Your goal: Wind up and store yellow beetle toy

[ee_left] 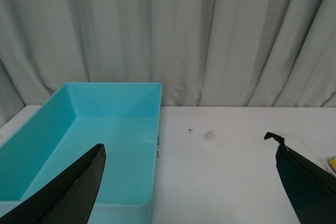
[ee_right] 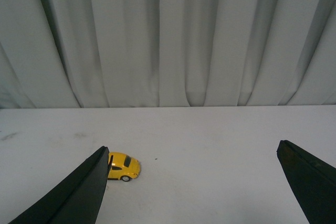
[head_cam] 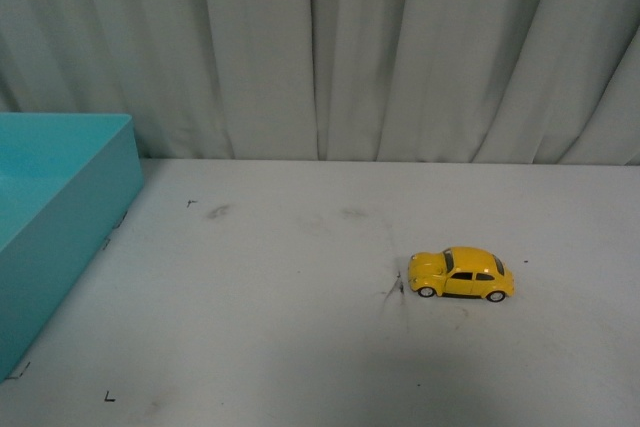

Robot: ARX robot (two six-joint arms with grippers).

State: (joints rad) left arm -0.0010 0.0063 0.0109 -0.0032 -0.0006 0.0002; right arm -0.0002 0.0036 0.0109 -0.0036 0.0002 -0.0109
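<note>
- We see the yellow beetle toy (head_cam: 461, 274) standing on its wheels on the table (head_cam: 280, 347), right of the middle and well apart from the teal bin (head_cam: 80, 217) at the left edge.
- Our left gripper (ee_left: 189, 182) hangs above the table beside the bin, jaws wide apart — nothing between them.
- Our right gripper (ee_right: 194, 187) is spread wide too — in its wrist view the toy peeks out past one finger (ee_right: 79, 192), not gripped.

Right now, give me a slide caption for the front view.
Yellow beetle toy on its wheels on the white table, apart from the teal bin at left.
</note>
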